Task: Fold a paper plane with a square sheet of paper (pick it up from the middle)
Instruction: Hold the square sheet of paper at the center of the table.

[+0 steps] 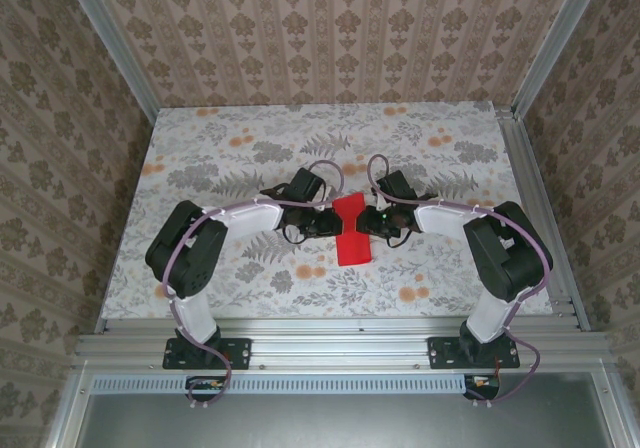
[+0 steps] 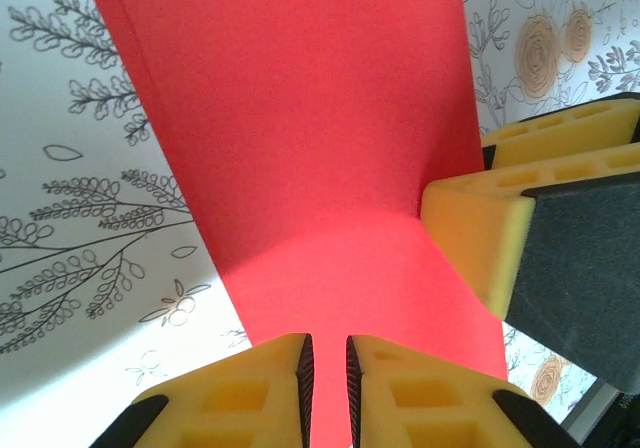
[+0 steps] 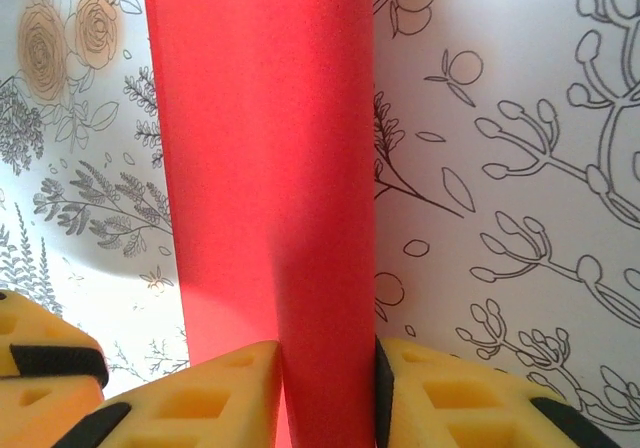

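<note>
From above, the red paper is small, and its folds are too tiny to make out. The left gripper and right gripper meet at its sides, but their fingers are too small to tell apart. In the left wrist view the paper runs off the top edge. The bottom edge cuts off the left fingers, and the right fingers run off the right side. In the right wrist view the paper leaves the top again and hides the surface under it.
</note>
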Robot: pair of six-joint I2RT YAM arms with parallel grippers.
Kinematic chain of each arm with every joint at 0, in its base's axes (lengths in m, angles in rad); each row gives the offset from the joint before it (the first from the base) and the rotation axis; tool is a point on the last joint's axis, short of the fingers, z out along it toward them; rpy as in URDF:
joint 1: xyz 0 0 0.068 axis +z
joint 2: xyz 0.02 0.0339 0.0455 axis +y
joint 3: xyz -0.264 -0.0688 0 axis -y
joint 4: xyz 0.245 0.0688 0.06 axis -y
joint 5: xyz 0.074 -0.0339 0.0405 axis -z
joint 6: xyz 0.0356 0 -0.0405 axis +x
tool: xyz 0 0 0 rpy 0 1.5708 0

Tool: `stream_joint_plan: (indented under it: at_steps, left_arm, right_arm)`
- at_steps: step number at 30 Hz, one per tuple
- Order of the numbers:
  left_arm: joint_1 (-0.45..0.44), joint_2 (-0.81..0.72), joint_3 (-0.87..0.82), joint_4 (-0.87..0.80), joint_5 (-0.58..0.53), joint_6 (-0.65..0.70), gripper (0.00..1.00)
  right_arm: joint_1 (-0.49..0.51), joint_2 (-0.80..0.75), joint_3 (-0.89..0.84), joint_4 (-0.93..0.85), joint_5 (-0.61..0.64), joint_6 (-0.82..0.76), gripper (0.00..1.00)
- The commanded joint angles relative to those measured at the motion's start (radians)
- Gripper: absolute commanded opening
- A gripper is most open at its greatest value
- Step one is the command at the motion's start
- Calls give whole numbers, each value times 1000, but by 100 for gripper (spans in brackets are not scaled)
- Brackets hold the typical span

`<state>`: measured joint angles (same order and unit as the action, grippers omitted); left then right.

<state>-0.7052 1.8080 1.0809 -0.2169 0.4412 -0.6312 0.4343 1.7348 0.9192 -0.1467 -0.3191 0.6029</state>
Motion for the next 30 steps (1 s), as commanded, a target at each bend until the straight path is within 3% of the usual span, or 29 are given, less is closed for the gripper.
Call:
stream_joint_plan:
  at_steps: [1,30]
  left_arm:
    - [11,-30,10,-34,7,27,20]
    - [60,-36,22,-49,4,38,20]
  right_arm:
    - [-8,21,-16,0,-35,-17,32]
    - [-6,46,-2,-57,-14,-100,35]
